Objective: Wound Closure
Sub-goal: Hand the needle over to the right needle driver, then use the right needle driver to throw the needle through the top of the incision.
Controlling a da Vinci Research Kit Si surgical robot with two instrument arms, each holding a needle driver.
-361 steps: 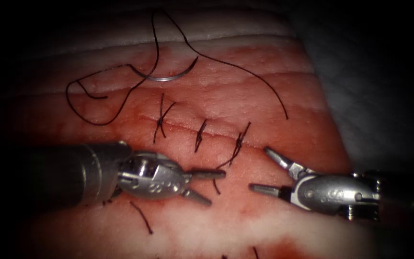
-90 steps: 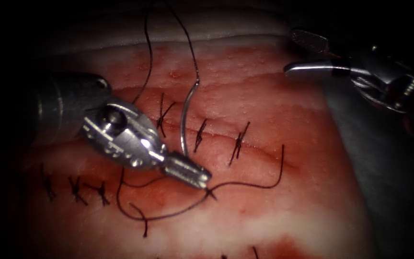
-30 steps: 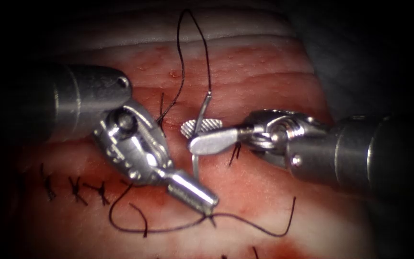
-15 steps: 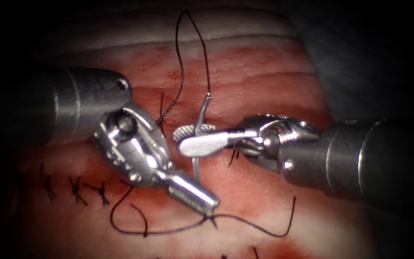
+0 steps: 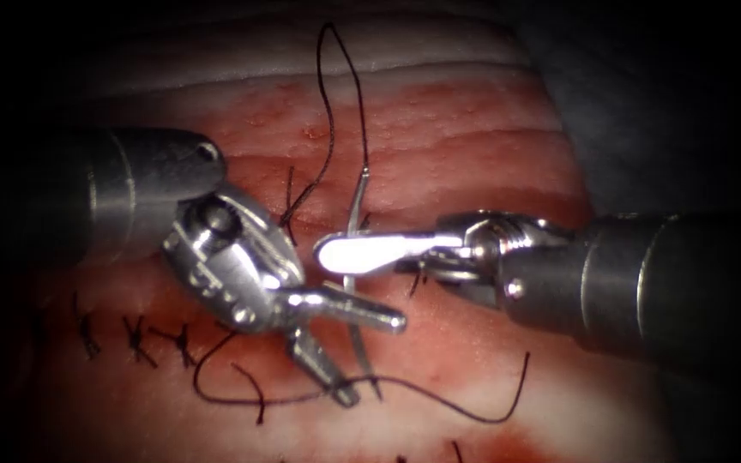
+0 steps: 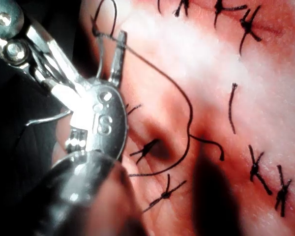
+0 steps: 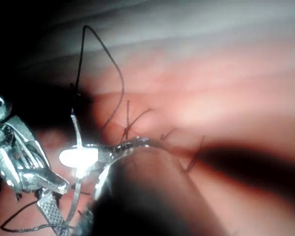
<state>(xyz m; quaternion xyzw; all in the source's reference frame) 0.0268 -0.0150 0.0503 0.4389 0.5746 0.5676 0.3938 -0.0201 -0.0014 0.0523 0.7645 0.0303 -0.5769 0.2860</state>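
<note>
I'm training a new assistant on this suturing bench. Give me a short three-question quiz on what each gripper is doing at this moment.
1. True or false: the right gripper is shut on the needle.
2. The left gripper is: A) shut on the thread; B) open, holding nothing; C) shut on the tissue.
3. Fill in: the right gripper holds the needle nearer its ____ end.

Key: 1 true. 2 B. 3 thread.

Glossy metal needle (image 5: 355,257), wet tissue (image 5: 473,154)
</note>
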